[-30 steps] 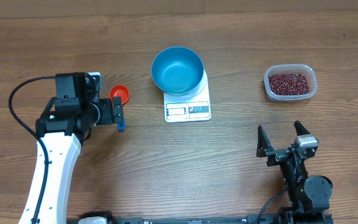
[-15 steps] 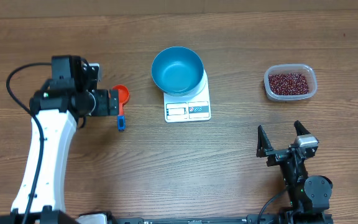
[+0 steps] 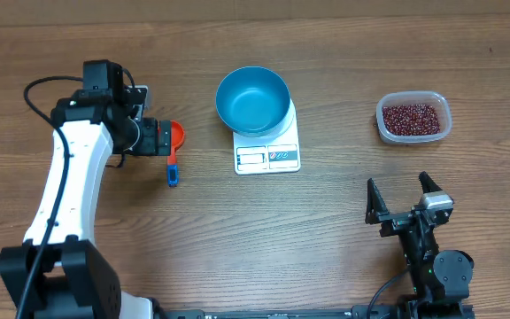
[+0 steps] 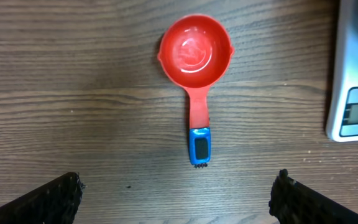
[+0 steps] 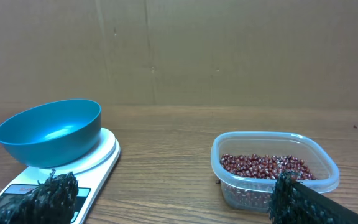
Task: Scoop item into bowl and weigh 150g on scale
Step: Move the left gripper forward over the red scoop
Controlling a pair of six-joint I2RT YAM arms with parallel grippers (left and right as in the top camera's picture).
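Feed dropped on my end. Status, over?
Left gripper open at the red scoop, not gripping; scoop empty on table. Right gripper open, holding nothing. Blue bowl empty on scale. Nothing blocking.

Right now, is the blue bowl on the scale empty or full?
Empty: overhead, the blue bowl shows only bare blue inside, and the red beans all sit in the plastic container.

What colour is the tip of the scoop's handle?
Blue: the handle tip caps an otherwise red scoop. The left wrist view shows it best.
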